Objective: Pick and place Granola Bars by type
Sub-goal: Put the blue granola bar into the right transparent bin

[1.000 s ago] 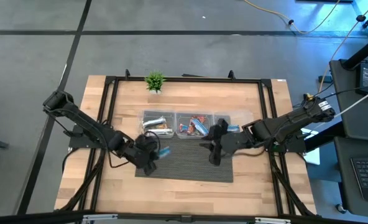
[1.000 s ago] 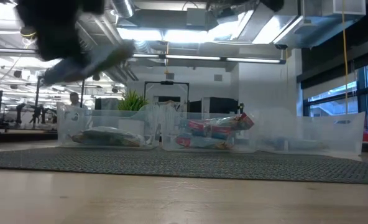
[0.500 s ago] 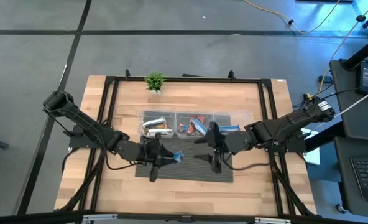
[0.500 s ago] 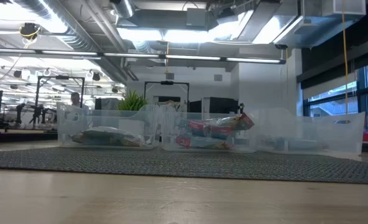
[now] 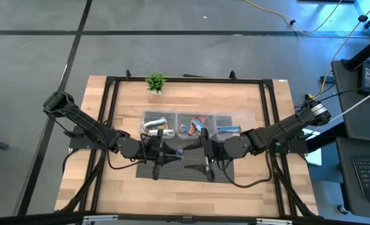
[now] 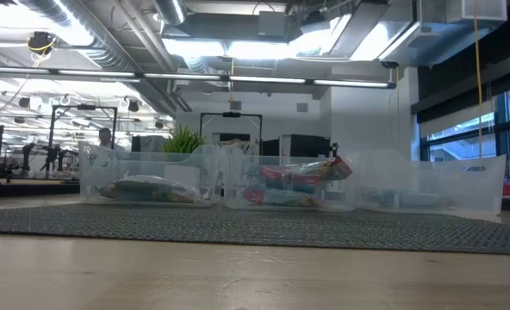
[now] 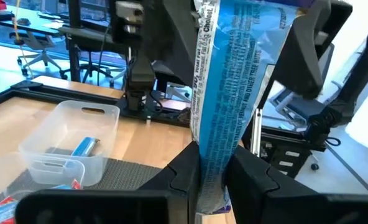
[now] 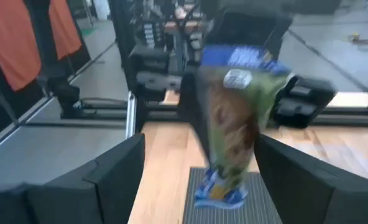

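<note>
Both arms have closed toward mid-mat, where the left claw (image 7: pixel 210 180) clenches a blue bar (image 7: pixel 230 81) upright directly before the right claw (image 8: pixel 196 180), which gapes wide, apparently for a handover.

Left tool (image 5: pixel 170 154) pinched closed, right tool (image 5: pixel 197 157) spread wide, facing each other
</note>
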Controlling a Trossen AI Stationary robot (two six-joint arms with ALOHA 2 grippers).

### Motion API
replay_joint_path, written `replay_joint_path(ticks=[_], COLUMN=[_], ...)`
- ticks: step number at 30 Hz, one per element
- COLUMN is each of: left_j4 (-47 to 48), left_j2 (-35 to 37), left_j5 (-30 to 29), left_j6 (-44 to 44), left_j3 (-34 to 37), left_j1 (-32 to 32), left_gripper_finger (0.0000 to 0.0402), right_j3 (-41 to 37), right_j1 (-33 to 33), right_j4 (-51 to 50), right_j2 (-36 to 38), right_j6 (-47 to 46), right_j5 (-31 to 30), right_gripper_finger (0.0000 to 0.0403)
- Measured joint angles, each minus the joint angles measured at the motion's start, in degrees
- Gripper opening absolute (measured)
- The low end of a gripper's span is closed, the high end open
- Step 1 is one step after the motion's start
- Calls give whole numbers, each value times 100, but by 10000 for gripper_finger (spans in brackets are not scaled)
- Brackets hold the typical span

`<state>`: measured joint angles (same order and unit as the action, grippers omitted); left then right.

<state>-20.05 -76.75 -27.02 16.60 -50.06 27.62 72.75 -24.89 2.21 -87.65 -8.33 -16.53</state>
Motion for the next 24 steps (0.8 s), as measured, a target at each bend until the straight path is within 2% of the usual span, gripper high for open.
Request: replay_joint_path(ticks=[5,14,24], left_j4=[4,-158,-123], left_j2=[0,0,0], left_j5=[29,115,-22], left_j6=[2,-181,-304], left_j3=[0,0,0], left_j1=[-2,-2,-2], left_gripper_finger=[62,59,62], right_j3=[0,0,0], right_j1=[55,216,245], right_j4=[167,406,486], right_j2=[-26,-223,-188], right_j6=[64,-184,-169], right_j5=[-358,-288,17], right_gripper_finger=[303,294,179])
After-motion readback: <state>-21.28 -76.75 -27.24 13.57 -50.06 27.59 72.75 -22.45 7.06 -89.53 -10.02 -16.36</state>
